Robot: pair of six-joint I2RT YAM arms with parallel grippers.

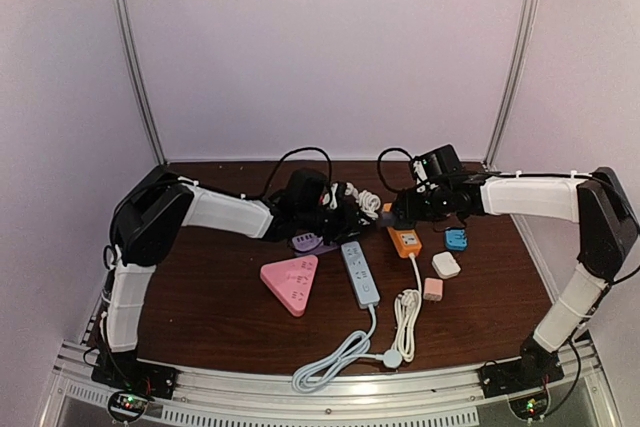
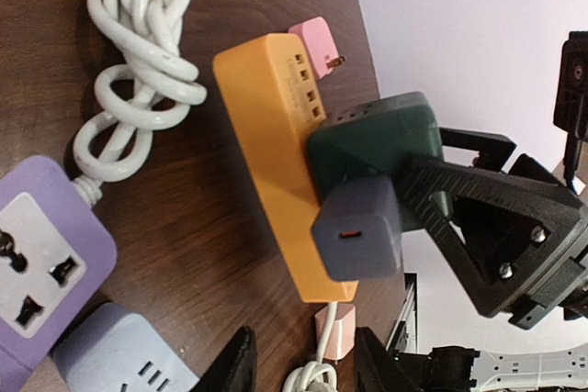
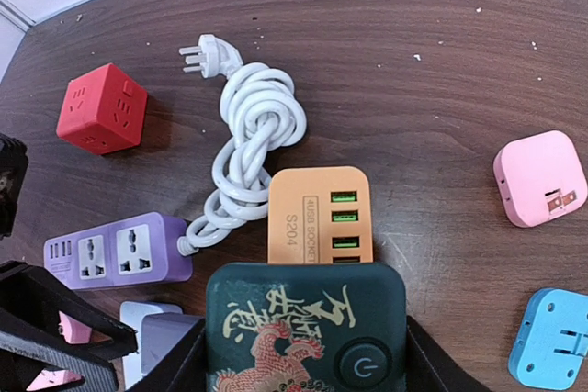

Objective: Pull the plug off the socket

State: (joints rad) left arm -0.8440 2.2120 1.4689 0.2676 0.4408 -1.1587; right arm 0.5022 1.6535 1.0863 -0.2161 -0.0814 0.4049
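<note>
dark table [image 1: 220, 327]: right gripper [image 3: 303, 364] clamps green plug [image 3: 303, 319] in orange socket [image 3: 320, 218]; left gripper [image 2: 308, 364], nine o'clock, gapes. next, i judge: pull off.

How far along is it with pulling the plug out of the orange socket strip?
Done: the right tool grips the dark green plug. In hand: the pull; the plug still sits on the orange strip. Left: freeing it; the left tool hangs open, bracing nothing.

Even, soft light; sharp focus
</note>
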